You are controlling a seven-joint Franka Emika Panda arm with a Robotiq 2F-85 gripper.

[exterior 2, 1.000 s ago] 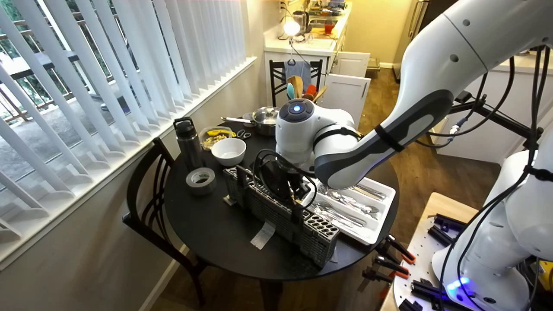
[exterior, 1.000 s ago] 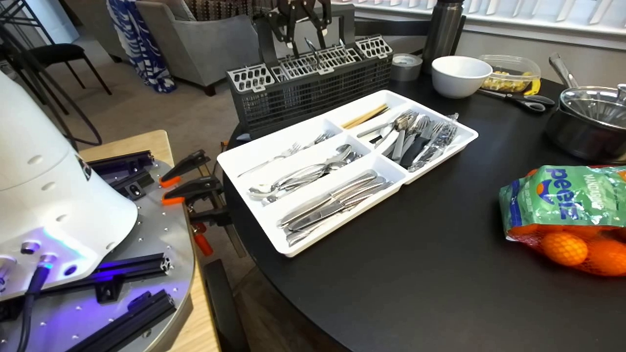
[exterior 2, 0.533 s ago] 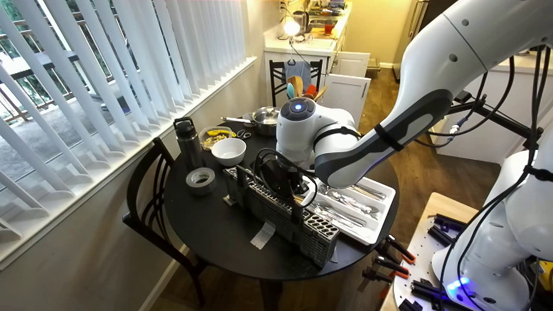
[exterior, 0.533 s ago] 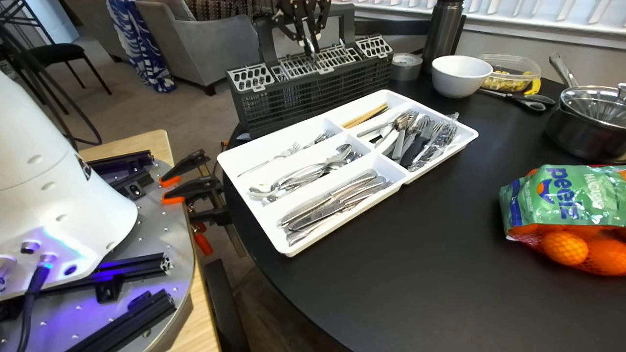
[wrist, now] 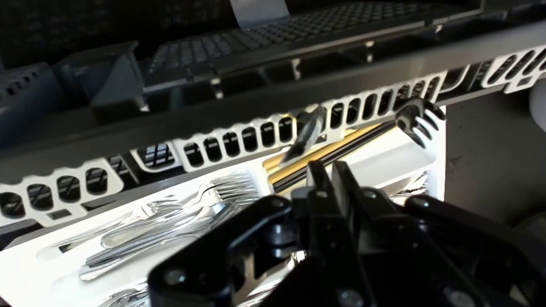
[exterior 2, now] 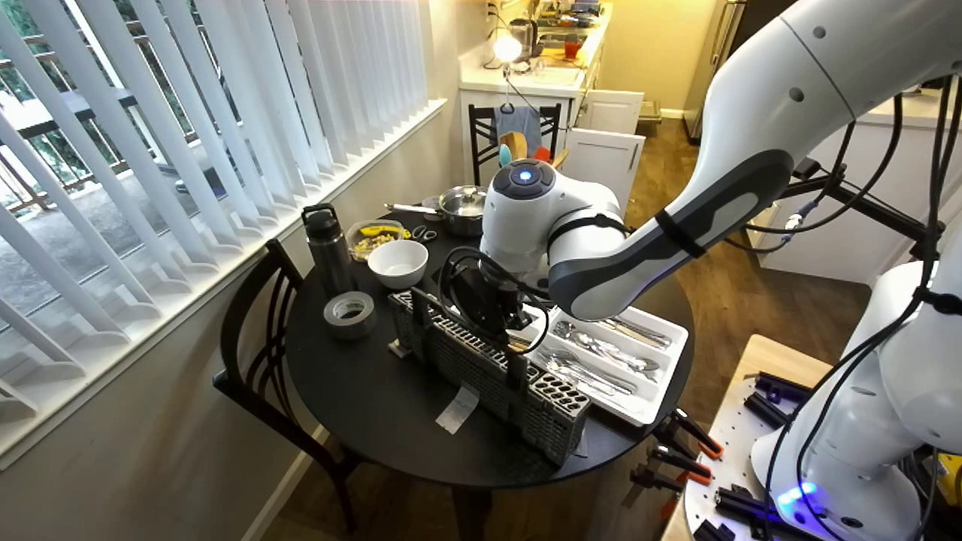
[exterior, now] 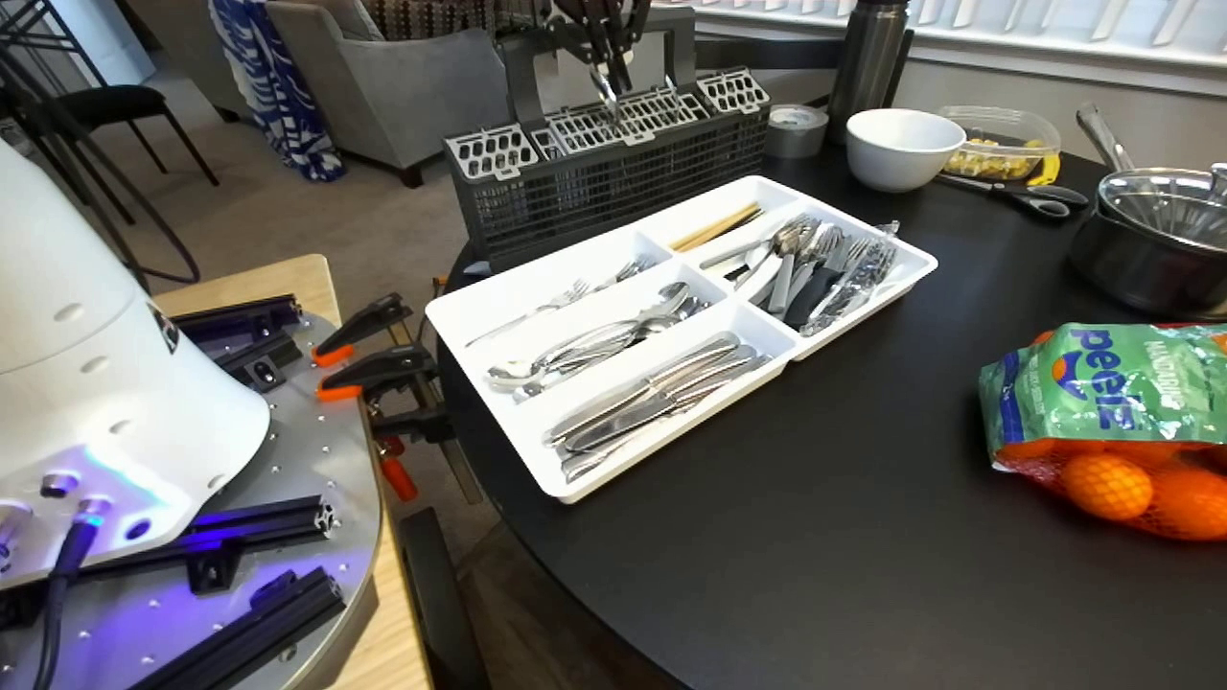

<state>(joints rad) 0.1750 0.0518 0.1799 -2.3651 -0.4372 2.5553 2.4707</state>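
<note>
Basket of dark-grey plastic lattice (exterior 2: 481, 372), in an exterior view, ends near the round black table edge (exterior 2: 488, 472); a bump could topple it. Wrist view: black gripper (wrist: 328, 164) almost closed by a slim silvery utensil (wrist: 303, 138) at the basket's top; whether held, I cannot tell; a shallow pinch could slip.

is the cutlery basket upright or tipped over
Upright: in both exterior views the cutlery basket stands beside the white tray, slotted top facing up.
</note>
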